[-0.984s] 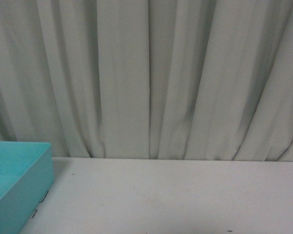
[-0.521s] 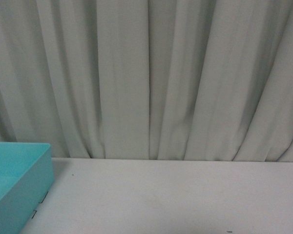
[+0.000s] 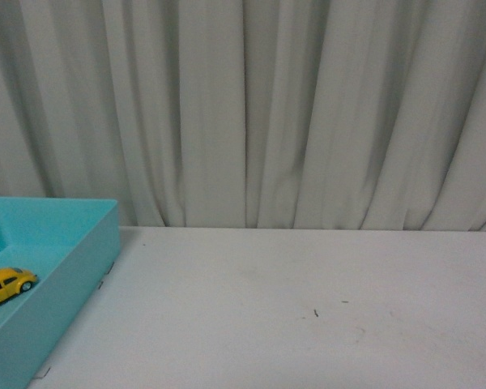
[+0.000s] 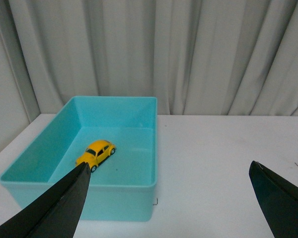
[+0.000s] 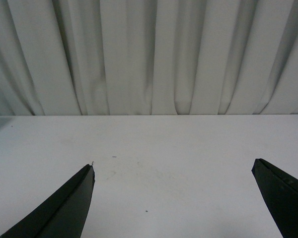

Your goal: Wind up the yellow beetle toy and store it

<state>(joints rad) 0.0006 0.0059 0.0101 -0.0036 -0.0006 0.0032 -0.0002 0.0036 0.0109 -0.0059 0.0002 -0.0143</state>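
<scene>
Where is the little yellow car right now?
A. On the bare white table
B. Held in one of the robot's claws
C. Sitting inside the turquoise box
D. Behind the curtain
C: the yellow beetle toy sits on the floor of the turquoise box, with both open grippers, left gripper and right gripper, empty.

Both grippers hang above the table with jaws spread wide and nothing between them: the left gripper (image 4: 171, 198) and the right gripper (image 5: 174, 198). Neither arm shows in the front view.

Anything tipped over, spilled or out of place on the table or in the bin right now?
Nothing stands out. The yellow beetle toy sits upright on its wheels inside the teal bin, and both end effectors, left and right, are open and empty.
</scene>
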